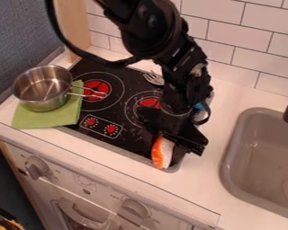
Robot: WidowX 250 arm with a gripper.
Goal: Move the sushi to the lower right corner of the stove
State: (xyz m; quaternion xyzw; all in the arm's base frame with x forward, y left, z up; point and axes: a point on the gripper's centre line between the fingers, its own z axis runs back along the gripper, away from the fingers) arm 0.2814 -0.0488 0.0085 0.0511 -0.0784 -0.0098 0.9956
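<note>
1. One piece of sushi (pixel 162 152), orange and white, sits at the lower right corner of the black stove (pixel 127 143), right by the gripper (pixel 165 147).
2. Whether the jaws are clenched on it or released, I cannot tell.
3. Being toy food, most likely, it should weigh next to nothing, firm or with a little give, and hardly fragile.
4. Its rounded, smooth-looking top may slip or roll out of a pinch placed too high; best hold it low, across the narrow middle, with light pressure.
5. An end grip would probably let it swivel.
6. So light a thing could be dragged by a brushing jaw over the stove's rim onto the white tabletop (pixel 123 162); part straight and lift cleanly.
</note>
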